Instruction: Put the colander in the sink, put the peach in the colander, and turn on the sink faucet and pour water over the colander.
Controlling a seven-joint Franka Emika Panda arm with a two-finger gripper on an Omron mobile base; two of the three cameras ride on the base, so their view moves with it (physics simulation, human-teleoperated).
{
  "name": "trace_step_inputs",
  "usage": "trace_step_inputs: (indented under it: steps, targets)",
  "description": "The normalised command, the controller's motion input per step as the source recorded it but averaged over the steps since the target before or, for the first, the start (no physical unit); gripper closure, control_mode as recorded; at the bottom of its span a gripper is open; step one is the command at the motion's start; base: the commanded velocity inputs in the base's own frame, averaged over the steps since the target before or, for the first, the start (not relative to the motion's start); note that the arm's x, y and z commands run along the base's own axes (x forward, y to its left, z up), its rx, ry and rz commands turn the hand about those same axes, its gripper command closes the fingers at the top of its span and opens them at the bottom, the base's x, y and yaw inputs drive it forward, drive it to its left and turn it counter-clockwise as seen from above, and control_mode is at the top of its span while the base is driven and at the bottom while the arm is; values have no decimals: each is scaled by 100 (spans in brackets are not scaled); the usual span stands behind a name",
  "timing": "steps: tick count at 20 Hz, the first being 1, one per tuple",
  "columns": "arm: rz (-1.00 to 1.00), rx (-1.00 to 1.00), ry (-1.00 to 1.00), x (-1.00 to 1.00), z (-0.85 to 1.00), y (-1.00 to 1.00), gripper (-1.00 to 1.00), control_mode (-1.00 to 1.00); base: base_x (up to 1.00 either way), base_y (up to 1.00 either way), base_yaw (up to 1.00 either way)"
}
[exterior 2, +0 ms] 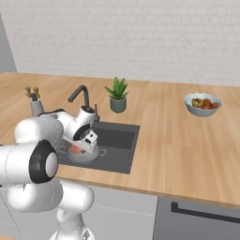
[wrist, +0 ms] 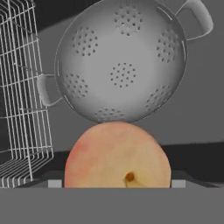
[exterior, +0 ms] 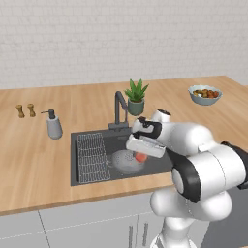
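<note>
The silver perforated colander (exterior: 125, 162) (wrist: 122, 65) sits upright on the floor of the dark sink (exterior: 116, 144) (exterior 2: 117, 139), beside the wire rack (exterior: 91, 157) (wrist: 22, 87). My gripper (exterior: 141, 153) (wrist: 116, 183) hangs just above the colander's near rim, shut on the orange-red peach (exterior: 141, 157) (exterior 2: 75, 149) (wrist: 117, 157). The peach fills the gap between the fingertips, its stem end towards the hand camera. The dark faucet (exterior: 119, 109) (exterior 2: 79, 93) stands behind the basin, its spout over the sink. No water is running.
A grey soap pump (exterior: 54, 126) (exterior 2: 35, 105) and two small shakers (exterior: 25, 110) stand left of the sink. A potted plant (exterior: 136, 98) (exterior 2: 117, 95) is behind it, and a bowl of mixed fruit (exterior: 205, 94) (exterior 2: 202, 103) sits far right.
</note>
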Motion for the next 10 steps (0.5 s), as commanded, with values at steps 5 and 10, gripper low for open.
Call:
trace_step_inputs:
  steps: [5, 10]
  targets:
    - [6, 2, 5, 32, -35, 14, 100, -100, 0, 0, 0]
    - [3, 0, 1, 35, -35, 24, 100, -100, 0, 0, 0]
